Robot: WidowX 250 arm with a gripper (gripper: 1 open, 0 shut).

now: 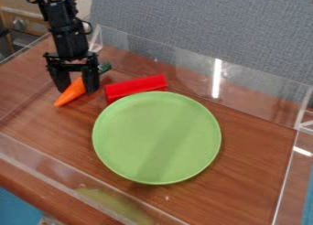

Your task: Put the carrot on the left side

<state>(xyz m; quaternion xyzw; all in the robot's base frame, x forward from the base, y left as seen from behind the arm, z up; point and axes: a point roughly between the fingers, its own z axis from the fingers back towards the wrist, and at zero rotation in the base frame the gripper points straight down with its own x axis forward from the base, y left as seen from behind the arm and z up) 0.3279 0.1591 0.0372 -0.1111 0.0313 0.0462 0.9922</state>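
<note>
My gripper [75, 80] stands wide open, pointing almost straight down, its fingers straddling the carrot [73, 91] rather than pinching it. The carrot lies tilted on the wooden surface [244, 137] at the far left, left of the red block [134, 86] and well left of the green plate [156, 137]. I judge it is where the task wants it: on the left side, off the plate, so my jaws have no reason to clamp. What remains, I think, is lifting clear without nudging it.
</note>
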